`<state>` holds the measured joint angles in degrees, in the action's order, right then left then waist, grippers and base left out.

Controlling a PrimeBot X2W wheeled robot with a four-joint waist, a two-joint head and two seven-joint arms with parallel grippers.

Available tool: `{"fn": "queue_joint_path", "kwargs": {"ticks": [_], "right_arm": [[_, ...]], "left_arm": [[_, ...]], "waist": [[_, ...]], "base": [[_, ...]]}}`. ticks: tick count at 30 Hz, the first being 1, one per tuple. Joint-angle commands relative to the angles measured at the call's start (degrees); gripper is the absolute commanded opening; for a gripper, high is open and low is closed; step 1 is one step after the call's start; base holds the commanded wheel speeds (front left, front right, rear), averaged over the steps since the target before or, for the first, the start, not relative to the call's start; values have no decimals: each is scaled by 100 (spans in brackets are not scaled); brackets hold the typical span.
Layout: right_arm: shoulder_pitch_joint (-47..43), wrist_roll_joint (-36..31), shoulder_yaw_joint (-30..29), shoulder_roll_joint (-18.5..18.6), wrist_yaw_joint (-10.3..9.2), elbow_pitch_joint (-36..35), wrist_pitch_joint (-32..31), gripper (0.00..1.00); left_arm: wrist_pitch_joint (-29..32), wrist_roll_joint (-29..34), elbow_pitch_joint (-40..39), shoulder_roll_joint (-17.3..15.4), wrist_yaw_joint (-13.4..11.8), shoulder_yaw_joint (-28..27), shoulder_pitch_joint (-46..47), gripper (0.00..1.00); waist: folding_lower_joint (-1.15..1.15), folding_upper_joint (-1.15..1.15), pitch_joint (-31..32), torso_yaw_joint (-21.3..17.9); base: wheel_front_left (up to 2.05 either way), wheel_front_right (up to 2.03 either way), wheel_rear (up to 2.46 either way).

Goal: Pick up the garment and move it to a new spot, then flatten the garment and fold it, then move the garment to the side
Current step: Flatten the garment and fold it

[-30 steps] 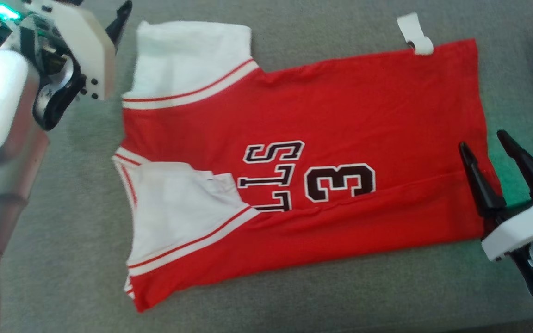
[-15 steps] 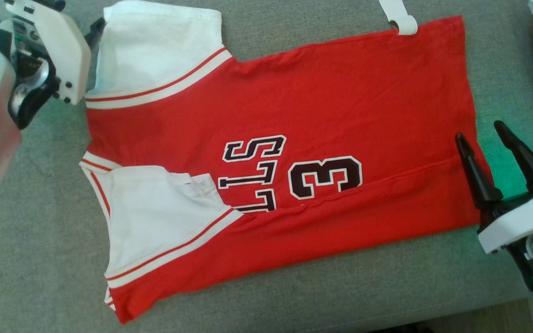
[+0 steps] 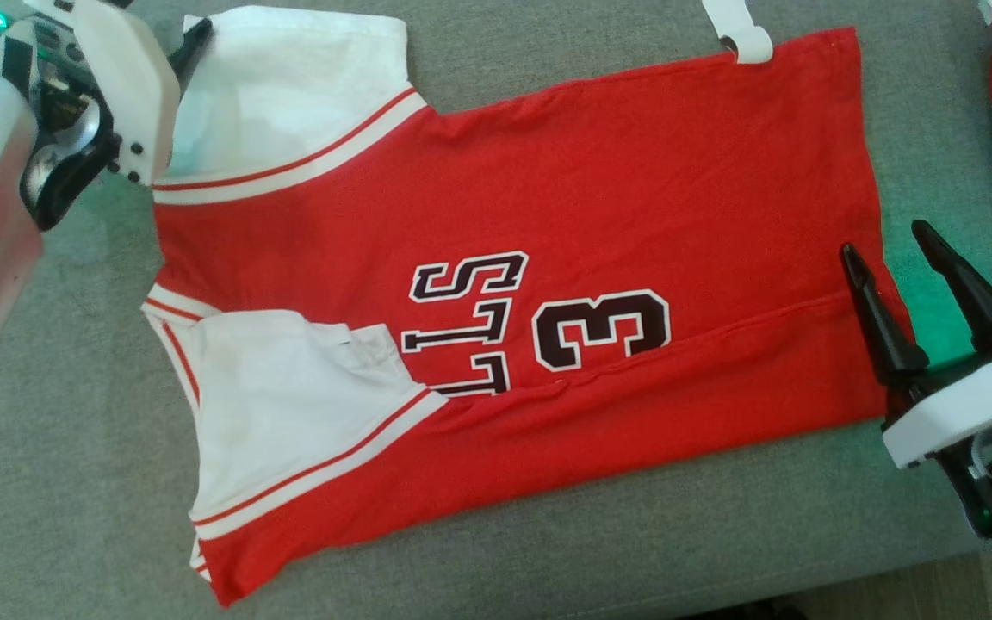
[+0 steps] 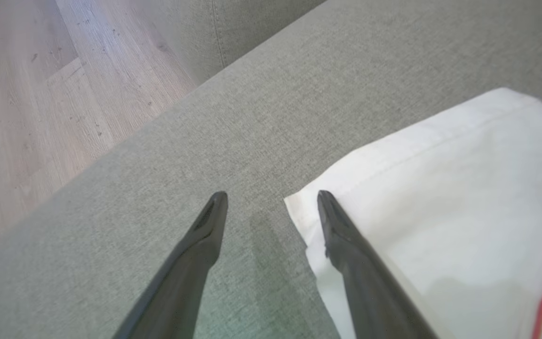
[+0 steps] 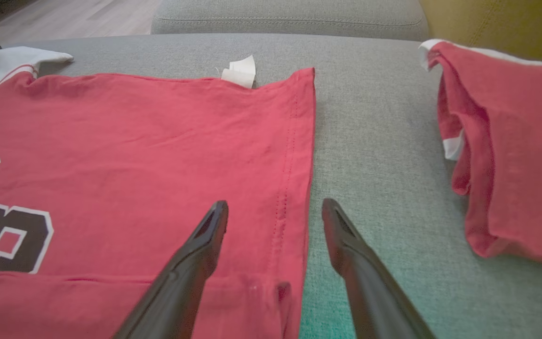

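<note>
While the garment lies flat near the sofa cushion's front edge, folding looks due: left hand at its sleeve, right hand astride its hem, both wide, empty; next, pinch.

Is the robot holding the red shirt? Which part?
No, the red shirt isn't held. The open left gripper straddles its white sleeve corner; the open right gripper straddles its hem.

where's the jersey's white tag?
Head view, upper right: the white tag pokes past the far edge of the red jersey, by its hem corner, on the grey cushion.
</note>
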<state>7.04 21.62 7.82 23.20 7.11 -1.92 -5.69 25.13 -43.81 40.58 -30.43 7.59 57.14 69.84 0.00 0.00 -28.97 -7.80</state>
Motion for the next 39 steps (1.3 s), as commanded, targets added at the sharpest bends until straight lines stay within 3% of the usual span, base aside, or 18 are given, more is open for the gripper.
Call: {"fn": "queue_joint_path", "kwargs": {"ticks": [1, 10, 11, 12, 13, 14, 24, 33, 39], "right_arm": [[47, -12, 75, 93, 37, -135, 65, 100], [132, 15, 85, 88, 37, -27, 173, 100], [140, 14, 78, 87, 37, -13, 185, 100], [148, 15, 74, 86, 37, -1, 196, 100], [156, 15, 72, 84, 37, 12, 205, 100], [165, 15, 72, 82, 37, 22, 213, 100], [802, 342, 404, 148, 37, 252, -114, 100], [2441, 1021, 806, 350, 37, 1438, -1389, 100], [3098, 1309, 1106, 375, 37, 2119, -1497, 100]], "left_arm": [[15, -29, -97, -288, -10, -168, 252, 100], [177, -426, -114, -382, -10, 272, 252, 100], [199, -477, -128, -399, -10, 315, 251, 89], [200, -517, -146, -416, -10, 356, 256, 47], [199, -553, -171, -435, -10, 404, 263, 35], [187, -584, -210, -456, -10, 458, 275, 0], [-1030, -306, -179, -592, -10, 867, 690, 0], [-1708, -233, 115, -336, -10, 1177, 940, 0], [-1884, -321, 177, -217, -10, 1341, 1092, 0]], "waist": [[0, 0, -21, -21], [0, 0, -121, -115], [0, 0, -123, -120], [0, 0, -124, -124], [0, 0, -123, -128], [0, 0, -125, -130], [0, 0, -9, -83], [0, 0, 72, 111], [0, 0, 17, 225]], "base": [[0, 0, 0], [0, 0, 0], [0, 0, 0], [0, 0, 0], [0, 0, 0], [0, 0, 0], [0, 0, 0], [0, 0, 0], [0, 0, 0]]}}
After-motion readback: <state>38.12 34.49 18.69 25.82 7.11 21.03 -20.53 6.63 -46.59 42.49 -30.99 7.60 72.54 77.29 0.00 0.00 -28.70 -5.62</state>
